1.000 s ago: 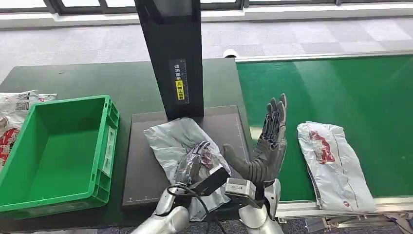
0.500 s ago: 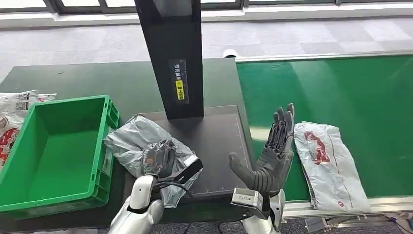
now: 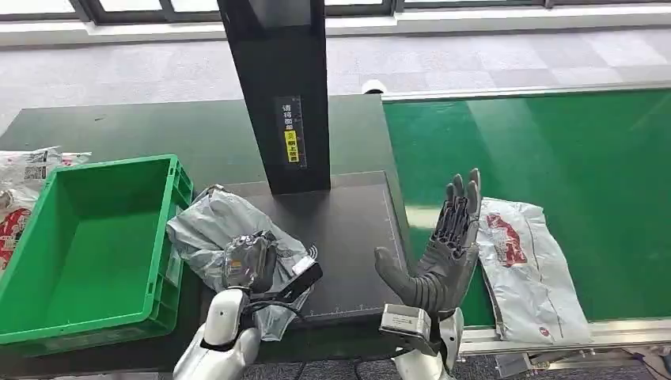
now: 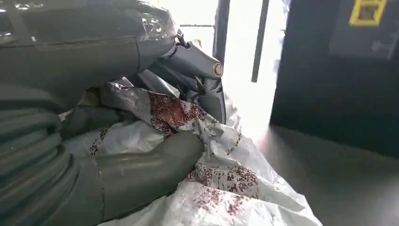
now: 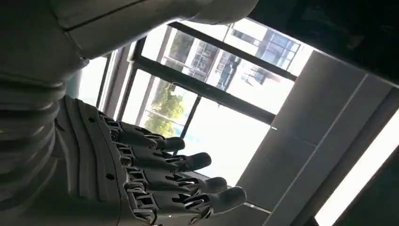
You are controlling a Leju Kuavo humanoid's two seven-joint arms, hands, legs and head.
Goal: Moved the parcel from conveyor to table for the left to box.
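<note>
My left hand [image 3: 249,260] grips a crumpled grey plastic parcel [image 3: 210,229] over the left part of the dark scanner pad [image 3: 348,237], next to the green box [image 3: 87,245]. In the left wrist view the thumb and fingers [image 4: 202,80] pinch the parcel's red-speckled film [image 4: 216,179]. My right hand [image 3: 443,249] stands upright with its fingers spread and holds nothing, at the seam between pad and conveyor. A second white parcel [image 3: 526,265] with red print lies flat on the green conveyor belt [image 3: 554,150], just right of that hand.
A black scanner post [image 3: 281,87] rises from the back of the pad. The green box is empty and open-topped. More bagged parcels [image 3: 24,178] lie on the table left of the box. The conveyor's metal edge [image 3: 554,332] runs along the front right.
My left hand has dragged the grey parcel leftward across the pad to the box's edge. My right hand shifted slightly right. The white parcel on the belt drifted a little left.
</note>
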